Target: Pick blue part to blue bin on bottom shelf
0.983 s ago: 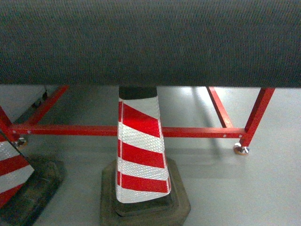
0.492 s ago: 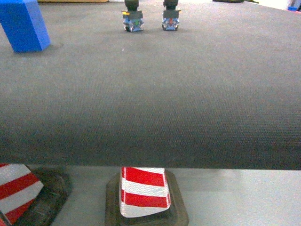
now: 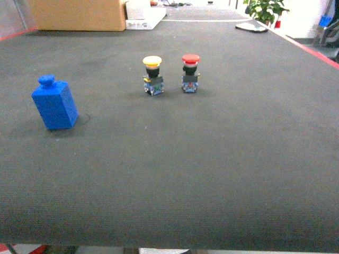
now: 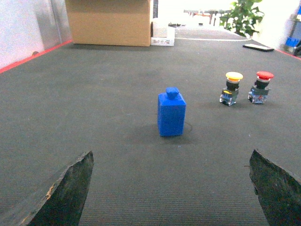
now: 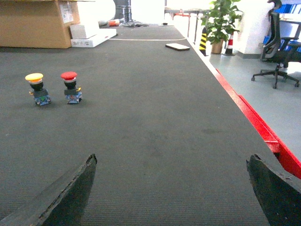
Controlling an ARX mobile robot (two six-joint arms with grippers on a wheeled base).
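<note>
The blue part (image 3: pixel 54 103), a small blue block with a knob on top, stands upright on the dark table mat at the left. In the left wrist view the blue part (image 4: pixel 171 112) is straight ahead, well beyond my left gripper (image 4: pixel 171 162), which is open with nothing between its fingers (image 4: pixel 66 193). My right gripper (image 5: pixel 171 162) is open too, over bare mat, with its fingers (image 5: pixel 270 190) wide apart. Neither gripper shows in the head view. The blue bin and the bottom shelf are out of view.
A yellow push button (image 3: pixel 152 75) and a red push button (image 3: pixel 190 72) stand side by side mid-table. A cardboard box (image 3: pixel 79 15) sits at the far left edge. The table's red edge (image 5: pixel 256 122) runs along the right, with an office chair (image 5: pixel 280 47) and plant (image 5: pixel 221 21) beyond.
The head view has risen from under the table, past the striped cone and red frame, up to the tabletop. The blue part and both buttons are now fully in sight.
</note>
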